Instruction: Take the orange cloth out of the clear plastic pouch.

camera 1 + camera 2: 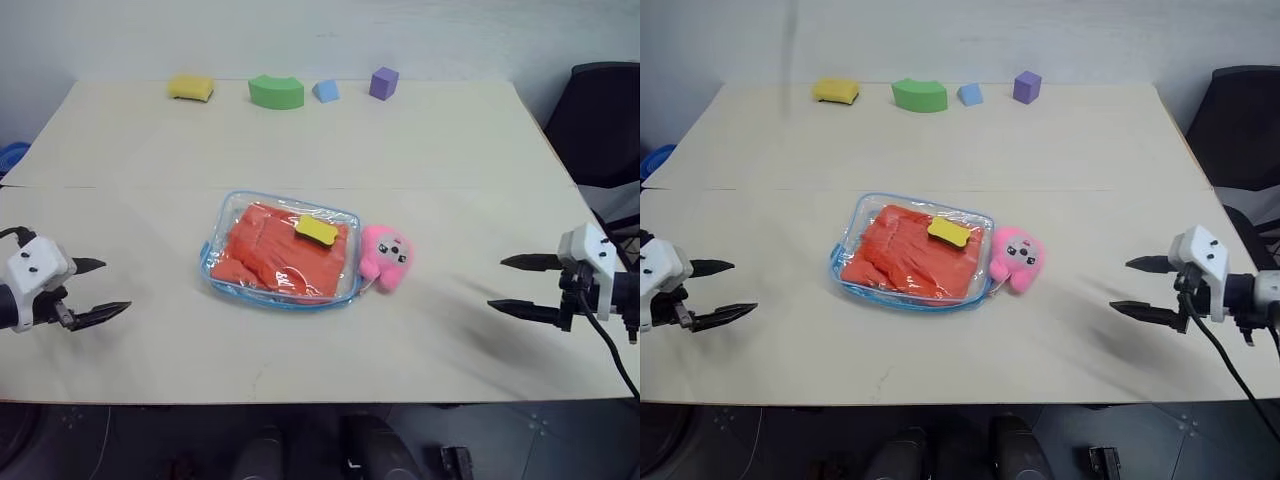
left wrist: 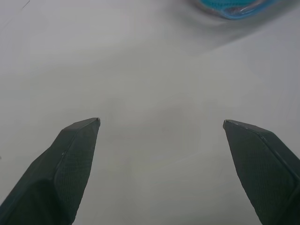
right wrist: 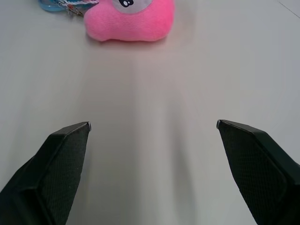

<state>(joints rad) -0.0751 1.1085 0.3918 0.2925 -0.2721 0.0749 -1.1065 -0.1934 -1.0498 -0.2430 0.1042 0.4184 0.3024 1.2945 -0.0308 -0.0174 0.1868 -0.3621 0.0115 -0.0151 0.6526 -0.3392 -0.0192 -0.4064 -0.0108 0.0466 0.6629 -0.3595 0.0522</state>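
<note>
Cloth [image 1: 278, 255] lies inside the pouch [image 1: 225, 215] at mid-table [image 1: 450, 170], a pink plush [image 1: 383, 257] touching the pouch's right edge. We hold our left end effector [image 1: 95, 290] and right end effector [image 1: 515, 285] spread, empty, well apart from it.

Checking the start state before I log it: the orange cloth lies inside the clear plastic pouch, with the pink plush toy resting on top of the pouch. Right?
Not quite. The pink plush toy sits on the table beside the clear plastic pouch; the left eye view shows it. The orange cloth is inside.
</note>
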